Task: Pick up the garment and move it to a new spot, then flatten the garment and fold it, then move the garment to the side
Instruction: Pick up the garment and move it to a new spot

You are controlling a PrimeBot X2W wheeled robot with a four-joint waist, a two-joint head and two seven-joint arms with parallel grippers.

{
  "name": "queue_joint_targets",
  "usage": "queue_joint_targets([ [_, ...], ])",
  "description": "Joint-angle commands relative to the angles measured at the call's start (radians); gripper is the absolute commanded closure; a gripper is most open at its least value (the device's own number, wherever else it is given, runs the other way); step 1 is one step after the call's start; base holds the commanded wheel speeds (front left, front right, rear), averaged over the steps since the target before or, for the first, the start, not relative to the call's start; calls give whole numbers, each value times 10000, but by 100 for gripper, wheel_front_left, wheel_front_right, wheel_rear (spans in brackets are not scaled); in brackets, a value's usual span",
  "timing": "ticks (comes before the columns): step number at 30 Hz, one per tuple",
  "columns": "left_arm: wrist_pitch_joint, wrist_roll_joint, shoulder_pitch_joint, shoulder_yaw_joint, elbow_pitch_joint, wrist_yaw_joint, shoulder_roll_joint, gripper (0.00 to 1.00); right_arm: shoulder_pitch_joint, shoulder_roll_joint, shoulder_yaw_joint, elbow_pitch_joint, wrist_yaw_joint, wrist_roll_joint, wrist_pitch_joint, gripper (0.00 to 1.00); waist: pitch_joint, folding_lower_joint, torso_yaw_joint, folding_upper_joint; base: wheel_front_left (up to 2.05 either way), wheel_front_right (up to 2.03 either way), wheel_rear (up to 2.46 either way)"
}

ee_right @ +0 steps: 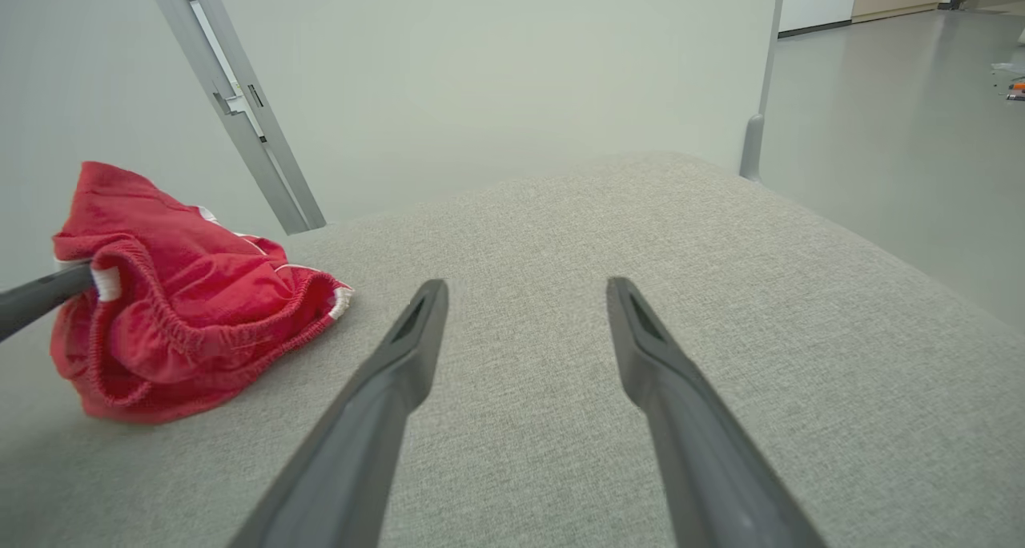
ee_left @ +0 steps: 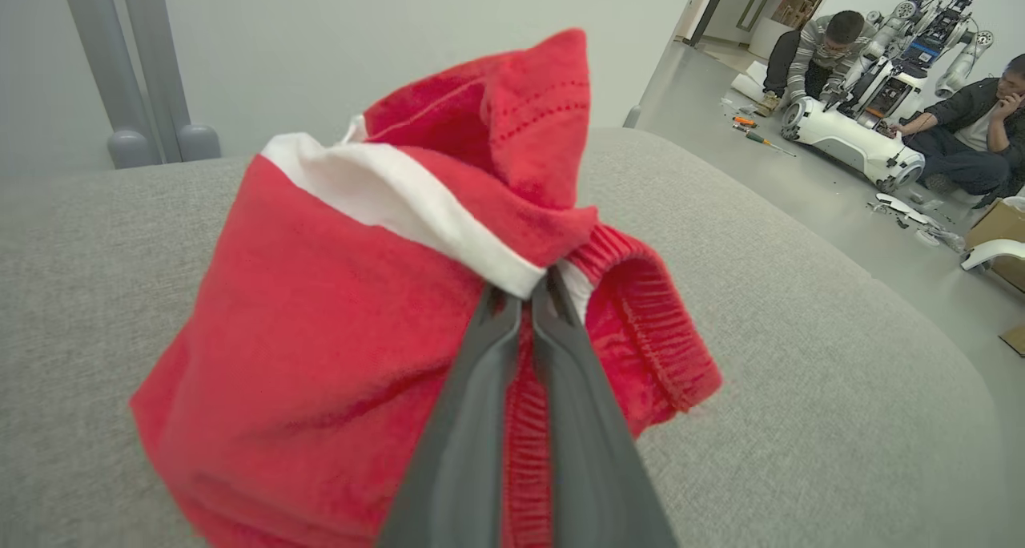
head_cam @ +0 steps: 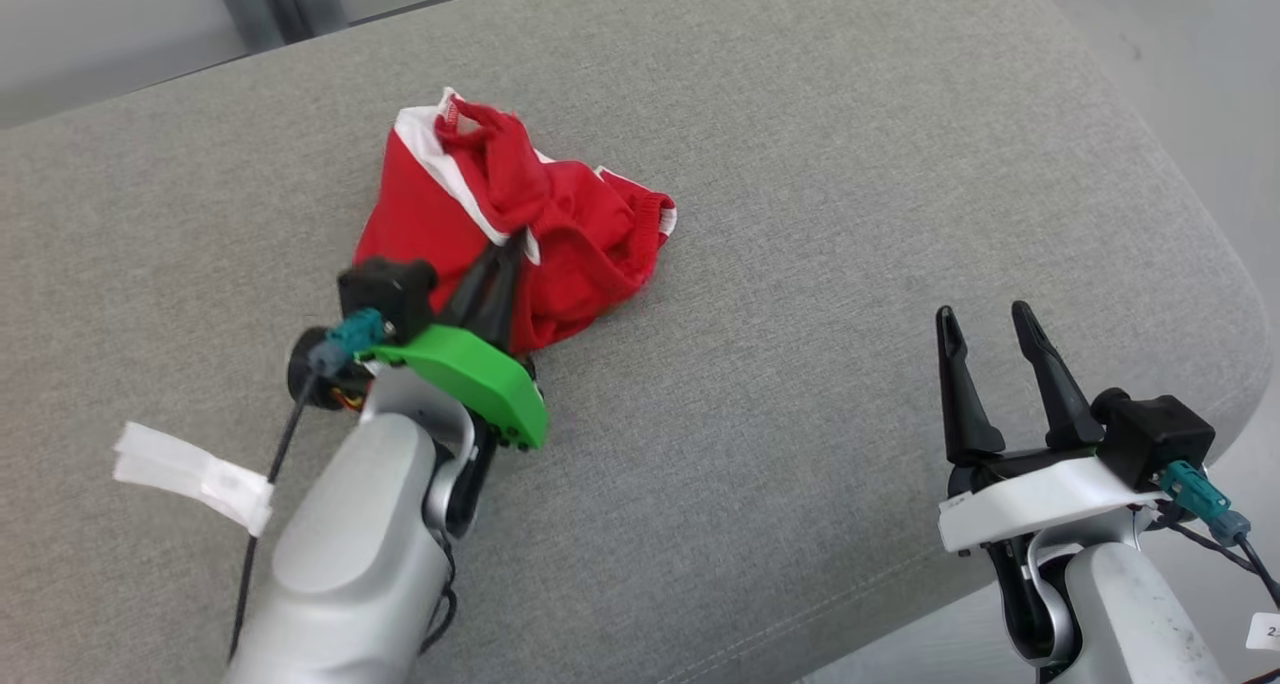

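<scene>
**Update: left gripper (head_cam: pixel 508 252) is pinching the garment (head_cam: pixel 590 229)**

It's clamping down on the white band of the crumpled red garment, which is lying on the grey cushion (head_cam: pixel 850 164). The right gripper (head_cam: pixel 985 314) is hovering well apart, fingers spread.

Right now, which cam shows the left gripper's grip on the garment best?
Left wrist view: the left gripper is shut on the garment at its white band, close up. Head view shows the pinch from above, smaller. Right wrist view shows a side glimpse of one finger at its left edge.
</scene>
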Motion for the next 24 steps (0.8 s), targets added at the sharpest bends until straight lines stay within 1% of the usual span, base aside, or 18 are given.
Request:
queue_joint_targets([
  [1, -148, -142, 110, -85, 138, -62, -36, 55, -34, -32, 4, 37, 3, -51, -31, 0, -121, 0, 113, -1, 0, 0, 0],
  [2, -221, -166, 129, -172, 237, -88, -71, 0, -15, -47, 13, 51, 3, -57, -31, 0, -170, 0, 162, -1, 0, 0, 0],
  [7, -639, -193, 43, -514, 333, -217, -158, 0, 196, -166, 57, 103, 3, -102, -31, 0, -585, 0, 512, -1, 0, 0, 0],
  [12, -804, -126, 282, -355, -322, -163, -183, 0, 486, -356, -21, 110, 3, -114, -31, 0, -1128, 0, 1118, -1, 0, 0, 0],
  [17, -791, 245, 867, 373, -1601, 36, -39, 0, 745, -447, -12, 75, 3, -174, -31, 0, -1568, 0, 1839, -1, 0, 0, 0],
  [20, -790, 615, 1382, 935, -2419, 74, 182, 0, 842, -485, 33, 68, 3, -144, -31, 0, -1804, 0, 2256, -1, 0, 0, 0],
  [24, -778, 952, 2125, 1725, -3164, 158, 486, 0, 975, -502, 146, 48, 3, -176, -31, 0, -2059, 0, 2665, -1, 0, 0, 0],
])
